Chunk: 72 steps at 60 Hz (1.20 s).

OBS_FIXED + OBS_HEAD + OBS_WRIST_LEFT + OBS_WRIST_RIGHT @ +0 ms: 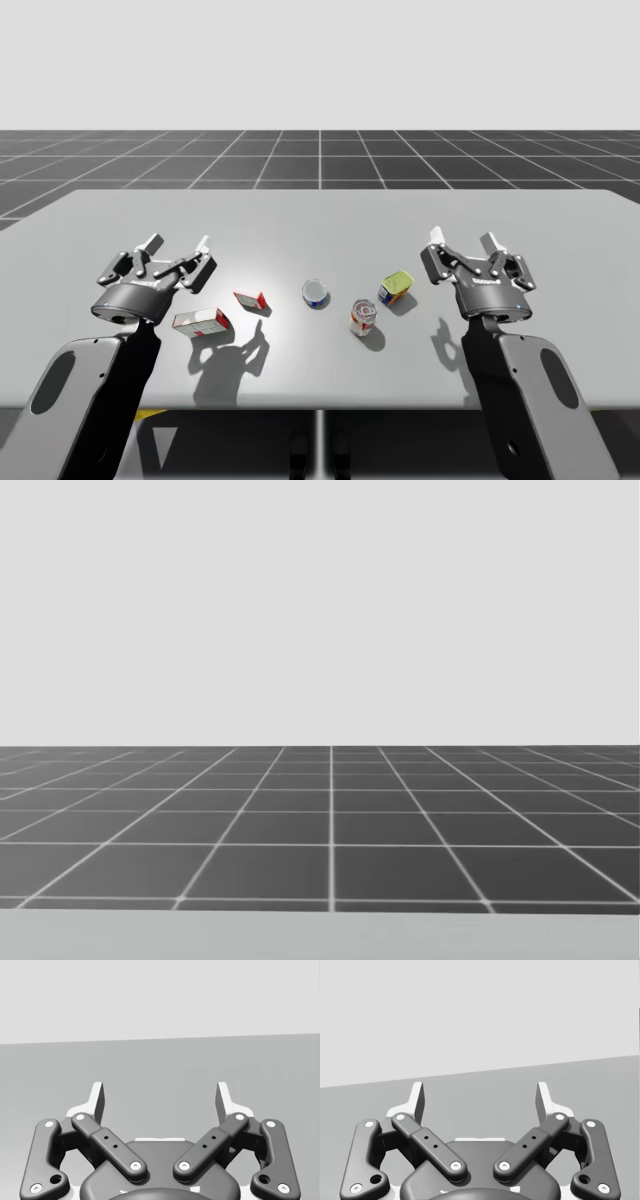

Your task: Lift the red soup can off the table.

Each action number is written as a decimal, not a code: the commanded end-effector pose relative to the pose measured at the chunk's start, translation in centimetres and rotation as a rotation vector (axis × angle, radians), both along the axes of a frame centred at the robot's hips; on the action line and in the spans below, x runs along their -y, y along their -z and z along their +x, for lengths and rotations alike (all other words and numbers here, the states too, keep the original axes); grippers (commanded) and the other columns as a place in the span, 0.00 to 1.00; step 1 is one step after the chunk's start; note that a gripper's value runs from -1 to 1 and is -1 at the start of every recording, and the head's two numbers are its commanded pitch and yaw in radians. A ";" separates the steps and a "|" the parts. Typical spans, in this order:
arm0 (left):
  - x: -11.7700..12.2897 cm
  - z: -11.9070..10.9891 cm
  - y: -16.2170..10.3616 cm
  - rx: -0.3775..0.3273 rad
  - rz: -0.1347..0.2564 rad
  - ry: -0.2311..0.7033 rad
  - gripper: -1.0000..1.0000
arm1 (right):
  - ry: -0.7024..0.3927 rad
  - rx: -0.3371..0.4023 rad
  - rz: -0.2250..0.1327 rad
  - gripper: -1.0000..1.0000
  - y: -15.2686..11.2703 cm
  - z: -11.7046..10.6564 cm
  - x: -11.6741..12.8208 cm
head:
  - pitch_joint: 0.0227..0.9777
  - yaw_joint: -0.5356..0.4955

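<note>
Looking down at the desk (pixel 320 215), I see the red can (pixel 363 317) standing upright near the front, right of centre, touching nothing. Just behind it are a tipped yellow can (pixel 396 288) and a blue can (pixel 316 293). My left gripper (pixel 178 246) and right gripper (pixel 463 240) hover on either side, both released and empty.

Dark floor (pixel 330 825), ruled with pale grid lines. Plain light backdrop (pixel 320 610) above the floor. Pale grey strip (pixel 320 936) just below the floor.
</note>
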<state>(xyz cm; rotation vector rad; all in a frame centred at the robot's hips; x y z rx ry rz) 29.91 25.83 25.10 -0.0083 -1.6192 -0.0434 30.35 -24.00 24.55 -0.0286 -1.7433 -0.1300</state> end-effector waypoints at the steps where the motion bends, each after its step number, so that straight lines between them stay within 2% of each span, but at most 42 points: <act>1: 0.0 0.0 0.0 0.000 0.000 0.000 0.00 | 0.018 0.003 0.025 0.00 0.0 -0.1 0.1 | 0.07 0.54; 14: -0.1 0.0 0.0 0.000 -0.002 0.000 0.00 | -0.035 -0.015 0.012 0.00 -0.1 -0.1 0.0 | 0.12 0.55; 18: -0.1 0.0 0.0 -0.001 -0.001 0.000 0.00 | -0.034 -0.019 -0.010 0.00 0.0 -0.1 -0.1 | 0.18 0.54; 37: -0.2 0.1 -0.1 0.000 0.000 -0.003 0.00 | -0.020 -0.030 -0.005 0.00 -0.1 0.0 -0.1 | 0.57 0.52; 50: -0.2 0.1 -0.1 0.001 0.007 0.000 0.00 | -0.012 -0.032 -0.012 0.00 -0.1 0.1 0.0 | 0.76 0.48; 60: -0.1 0.1 -0.1 0.000 0.008 0.007 0.00 | -0.006 -0.039 -0.025 0.00 0.0 0.2 -0.1 | 0.86 0.42; 63: 0.0 0.1 -0.1 -0.001 0.009 0.011 0.00 | 0.001 -0.042 -0.039 0.00 0.0 0.2 -0.1 | 0.88 0.39; 65: 0.1 0.1 -0.1 0.000 0.009 0.012 0.00 | 0.011 -0.045 -0.061 0.00 0.1 0.2 -0.2 | 0.90 0.38; 71: 0.1 0.1 -0.1 -0.001 0.008 0.015 0.00 | -0.025 -0.045 -0.048 0.00 0.0 0.0 -0.1 | 0.92 0.36; 72: 0.2 0.1 -0.1 -0.001 0.008 0.014 0.00 | -0.040 -0.057 -0.037 0.00 0.0 0.0 -0.1 | 0.92 0.36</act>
